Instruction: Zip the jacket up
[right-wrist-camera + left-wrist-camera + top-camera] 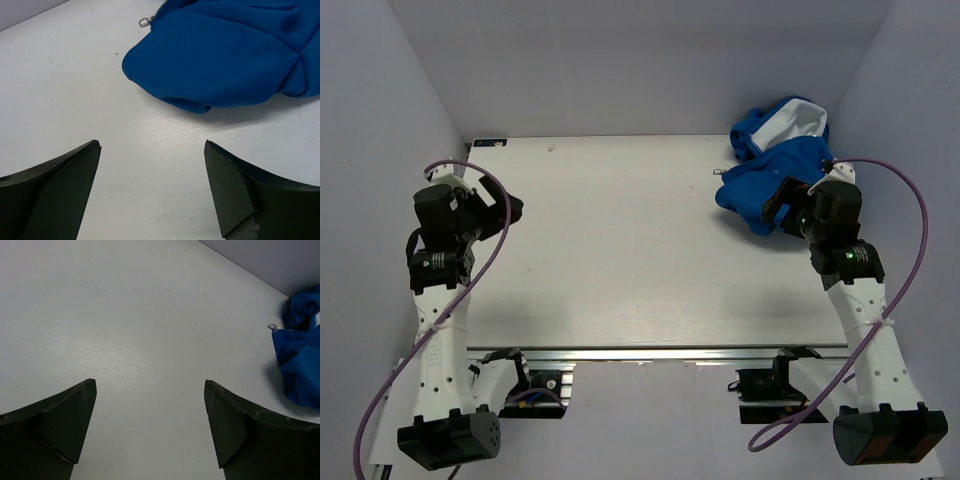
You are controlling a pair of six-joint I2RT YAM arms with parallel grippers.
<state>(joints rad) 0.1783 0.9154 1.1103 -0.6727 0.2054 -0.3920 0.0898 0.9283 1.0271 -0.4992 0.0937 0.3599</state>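
While the jacket (pixel 765 185) lies crumpled at the two o'clock corner of the table (pixel 620 250) seen from above, zipping has not begun. Left wrist: jaws wide, empty, jacket at three o'clock. Right wrist: jaws wide, empty, jacket at twelve.

We see bright, even light over the pale table (pixel 620 250). A soft shadow sits under the jacket (pixel 225 55), just ahead of the right gripper (pixel 151 146), which looks dark and slightly blurred.

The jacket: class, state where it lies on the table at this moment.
In the top external view, the jacket lies crumpled at the far right corner of the table, just ahead of the open right gripper.
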